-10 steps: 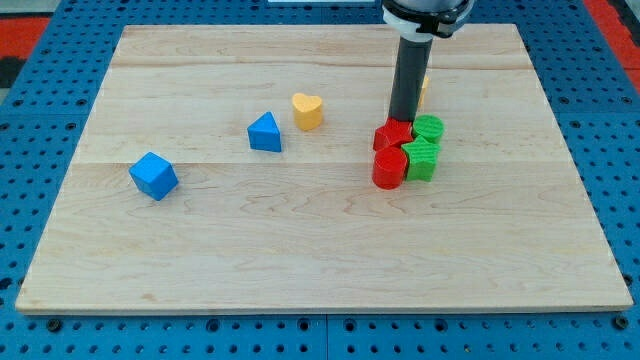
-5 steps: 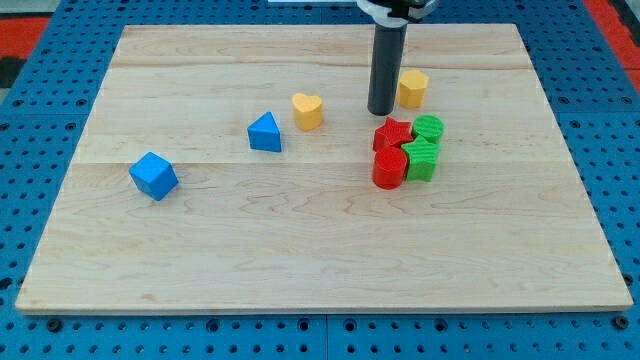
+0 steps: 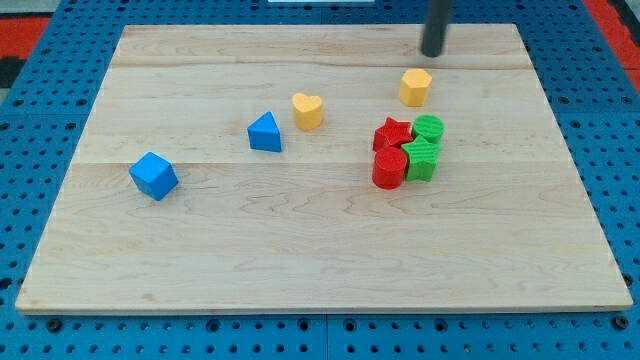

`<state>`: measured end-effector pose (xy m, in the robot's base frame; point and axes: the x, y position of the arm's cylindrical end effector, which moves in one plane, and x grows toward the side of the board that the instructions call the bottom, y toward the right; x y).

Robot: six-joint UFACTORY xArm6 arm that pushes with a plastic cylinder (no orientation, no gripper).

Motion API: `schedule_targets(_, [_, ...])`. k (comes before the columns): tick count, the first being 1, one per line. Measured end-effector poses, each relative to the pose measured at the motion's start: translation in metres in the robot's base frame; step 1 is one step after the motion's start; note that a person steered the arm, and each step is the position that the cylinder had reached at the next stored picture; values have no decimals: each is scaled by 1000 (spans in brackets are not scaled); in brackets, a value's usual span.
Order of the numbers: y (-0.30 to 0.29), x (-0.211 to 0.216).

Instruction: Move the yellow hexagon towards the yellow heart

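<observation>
- Here, my tip (image 3: 433,54) rests near the top edge of the wooden board (image 3: 300,250), right of centre in the frame; it is a bare rod end with nothing to open or close and it has hold of nothing.
- The tip stands above and slightly to the right of the yellow hexagon (image 3: 415,87), apart from it with bare wood between them.
- The yellow hexagon sits in the upper right part of the board, just above a tight group of four blocks.
- The yellow heart (image 3: 308,110) lies to the hexagon's left and a little lower, well apart from it.
- In the group, a red star (image 3: 392,134) is at upper left, a green cylinder (image 3: 429,128) at upper right, a red cylinder (image 3: 388,169) at lower left and a green star-like block (image 3: 422,158) at lower right; they touch one another.
- A blue triangular block (image 3: 265,132) sits just beside the heart, lower left of it.
- A blue cube (image 3: 153,176) lies alone in the left part of the board.
</observation>
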<state>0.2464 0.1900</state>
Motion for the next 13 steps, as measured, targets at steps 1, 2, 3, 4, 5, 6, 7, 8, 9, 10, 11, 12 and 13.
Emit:
schedule_targets(1, [30,16])
schedule_targets(2, [-12,57])
schedule_targets(3, [-44,80])
schedule_targets(4, [-49,90])
schedule_targets(5, [-60,102])
schedule_targets(6, [-57,79])
schedule_targets(7, [-43,36])
schedule_targets(8, [-52,54])
schedule_targets(9, [-66,81])
schedule_targets(10, [-70,81])
schedule_targets(11, [-87,87])
schedule_targets(12, [-98,88])
schedule_targets(13, [-128,105])
